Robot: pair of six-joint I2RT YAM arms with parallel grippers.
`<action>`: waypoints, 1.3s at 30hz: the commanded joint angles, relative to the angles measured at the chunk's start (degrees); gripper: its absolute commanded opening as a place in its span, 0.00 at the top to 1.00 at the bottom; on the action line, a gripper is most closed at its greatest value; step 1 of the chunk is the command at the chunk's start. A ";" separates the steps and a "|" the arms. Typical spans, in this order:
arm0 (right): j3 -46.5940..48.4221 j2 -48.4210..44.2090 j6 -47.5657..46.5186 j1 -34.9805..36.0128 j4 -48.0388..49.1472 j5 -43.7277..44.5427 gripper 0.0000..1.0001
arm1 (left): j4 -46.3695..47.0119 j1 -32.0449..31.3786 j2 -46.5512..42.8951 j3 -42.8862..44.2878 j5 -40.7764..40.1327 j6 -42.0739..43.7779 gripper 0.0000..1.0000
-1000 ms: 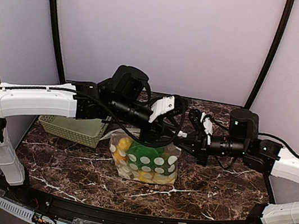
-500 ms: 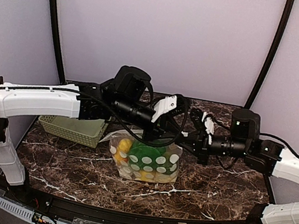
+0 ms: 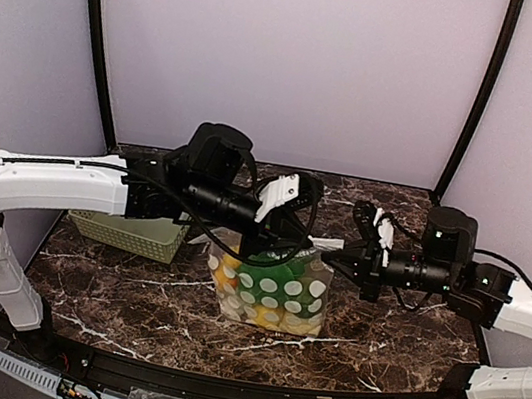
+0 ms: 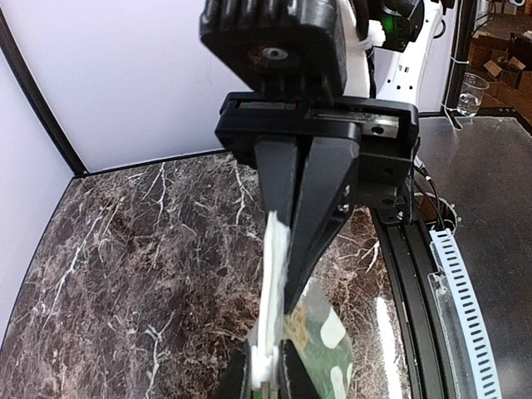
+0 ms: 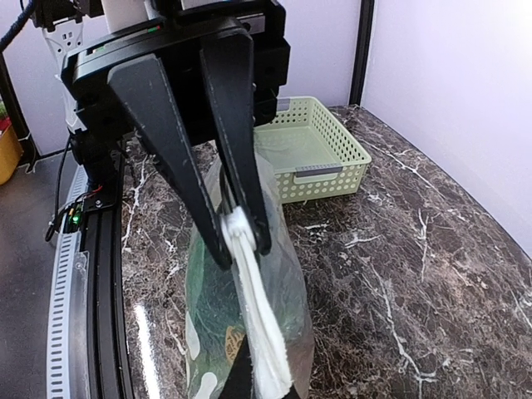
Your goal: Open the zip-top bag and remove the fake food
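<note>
The zip-top bag (image 3: 274, 290) hangs upright, its bottom on or just above the marble; I cannot tell which. It is held by its whitish zip strip (image 3: 324, 241). The fake food shows through it: yellow pieces (image 3: 225, 274) on the left and a green piece (image 3: 269, 273) in the middle. My left gripper (image 3: 285, 240) is shut on the strip from the left; in the left wrist view (image 4: 283, 274) the strip (image 4: 274, 249) runs between its fingers. My right gripper (image 3: 333, 250) is shut on the strip's right end (image 5: 242, 230). The right wrist view (image 5: 241, 247) shows the bag (image 5: 283, 283) hanging below it.
A pale green slotted basket (image 3: 129, 231) stands at the left behind the left arm, and it also shows in the right wrist view (image 5: 312, 150). The table's black front rail (image 3: 216, 386) runs along the near edge. Purple walls close in the back and both sides.
My right gripper and the bag have shifted to the right. The right arm has drawn back to the right, and the bag now hangs straighter and taller.
</note>
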 commanded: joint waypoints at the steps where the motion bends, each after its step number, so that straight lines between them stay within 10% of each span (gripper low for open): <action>1: -1.63 -3.53 1.63 0.05 2.96 4.36 1.00 | -3.94 2.47 -5.57 -3.00 -3.89 1.09 0.96; 39: -2.82 -12.91 8.64 -9.51 -3.34 26.90 1.00 | -11.95 12.73 -19.93 -17.53 -21.44 0.07 0.96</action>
